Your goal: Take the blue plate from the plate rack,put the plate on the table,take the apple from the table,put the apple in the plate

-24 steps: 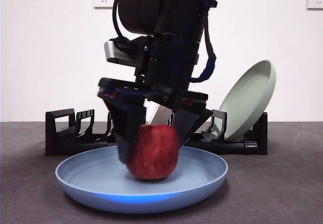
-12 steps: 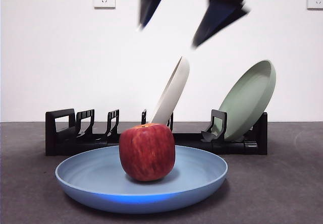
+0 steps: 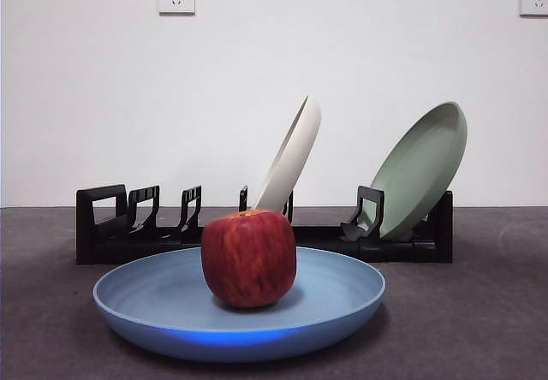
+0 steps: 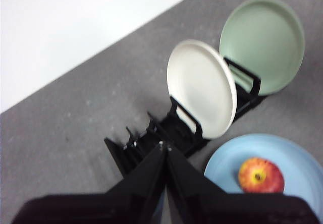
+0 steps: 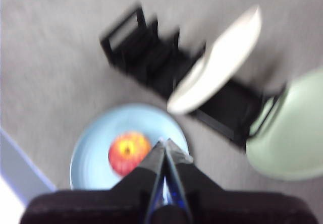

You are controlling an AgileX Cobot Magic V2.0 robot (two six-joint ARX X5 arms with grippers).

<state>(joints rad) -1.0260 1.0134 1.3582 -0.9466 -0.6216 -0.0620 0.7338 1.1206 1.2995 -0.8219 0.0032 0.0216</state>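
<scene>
Low level front view; both wrist views high above the shared apple [image 3: 249,258].

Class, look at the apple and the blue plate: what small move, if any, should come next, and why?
Probably none beyond parking both arms: the apple sits inside the blue plate, which lies flat on the table, and both claws are up, shut and clear.

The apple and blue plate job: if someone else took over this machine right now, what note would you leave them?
Left gripper: shut, empty, raised above the table.
Right gripper: shut, empty, high over the blue plate.
Blue plate lies flat on the table in front of the plate rack. The apple sits upright in it.
A cream plate and a pale green plate lean in the rack.
Done: plate out, apple in the plate.
Left: nothing that I can see.
</scene>
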